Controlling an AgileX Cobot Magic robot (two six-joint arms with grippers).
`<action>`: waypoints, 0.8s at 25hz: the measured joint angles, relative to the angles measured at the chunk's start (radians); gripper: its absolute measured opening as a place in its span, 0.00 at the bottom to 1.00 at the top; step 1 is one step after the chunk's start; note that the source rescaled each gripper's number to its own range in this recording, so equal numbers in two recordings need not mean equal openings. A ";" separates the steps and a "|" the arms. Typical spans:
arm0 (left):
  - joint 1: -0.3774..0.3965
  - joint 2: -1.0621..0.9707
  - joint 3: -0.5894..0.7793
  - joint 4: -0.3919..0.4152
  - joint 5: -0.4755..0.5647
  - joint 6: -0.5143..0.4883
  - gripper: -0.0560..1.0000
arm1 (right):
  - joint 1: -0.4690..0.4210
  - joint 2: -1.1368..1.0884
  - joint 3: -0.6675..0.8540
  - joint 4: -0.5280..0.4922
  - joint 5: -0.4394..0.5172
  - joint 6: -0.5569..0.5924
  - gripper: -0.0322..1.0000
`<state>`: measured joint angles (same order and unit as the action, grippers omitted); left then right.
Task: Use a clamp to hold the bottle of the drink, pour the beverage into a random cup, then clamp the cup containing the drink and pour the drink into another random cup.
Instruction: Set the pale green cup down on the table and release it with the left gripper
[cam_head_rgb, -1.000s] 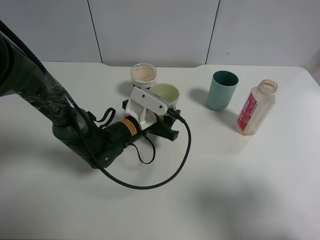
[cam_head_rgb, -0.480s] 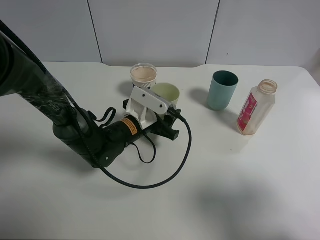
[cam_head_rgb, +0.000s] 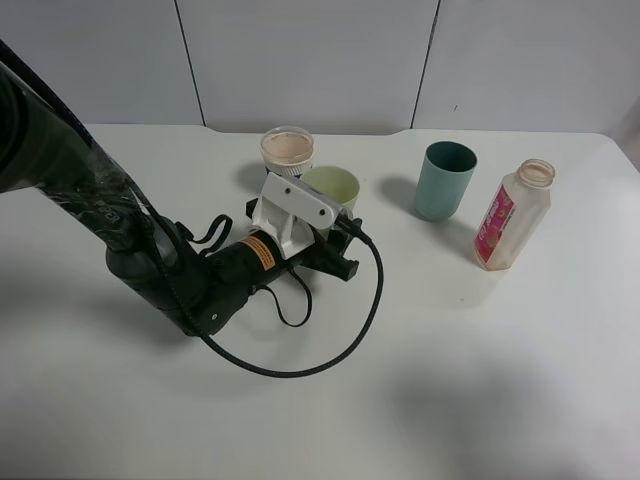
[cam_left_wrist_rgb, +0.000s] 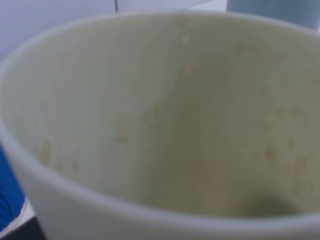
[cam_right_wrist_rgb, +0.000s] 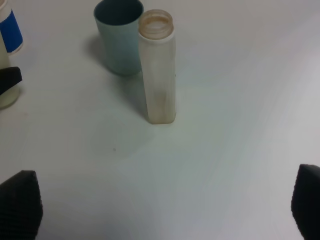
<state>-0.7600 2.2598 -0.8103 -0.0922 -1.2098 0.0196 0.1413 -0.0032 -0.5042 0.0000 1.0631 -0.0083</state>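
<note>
You won't find any text you can read here. The bottle (cam_head_rgb: 512, 217) carries a pink-red label (cam_head_rgb: 494, 221), but its print is too small to make out. The left arm's wrist bears a small orange sticker (cam_head_rgb: 260, 252), its marks equally illegible.

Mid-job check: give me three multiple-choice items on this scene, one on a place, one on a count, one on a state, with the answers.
1. What stands just behind the yellow-green cup, toward the wall?
A. the paper cup
B. the bottle
C. the teal cup

2. How many cups are on the table?
A. two
B. three
C. four

3. How does the bottle stand?
A. tipped over
B. upright and capped
C. upright with an open neck

Answers:
1 A, the paper cup sits right behind it.
2 B, the paper cup, yellow-green cup and teal cup are there.
3 C, the right wrist view shows no cap.
</note>
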 joint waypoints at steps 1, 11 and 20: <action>0.000 0.000 0.000 0.000 0.000 0.000 0.08 | 0.000 0.000 0.000 0.000 0.000 0.000 1.00; 0.000 0.000 0.000 0.000 0.000 -0.087 0.18 | 0.000 0.000 0.000 0.000 0.000 0.000 1.00; -0.007 0.000 0.000 -0.008 0.000 -0.202 0.50 | 0.000 0.000 0.000 0.000 0.000 0.000 1.00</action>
<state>-0.7671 2.2598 -0.8103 -0.1003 -1.2098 -0.1821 0.1413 -0.0032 -0.5042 0.0000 1.0631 -0.0083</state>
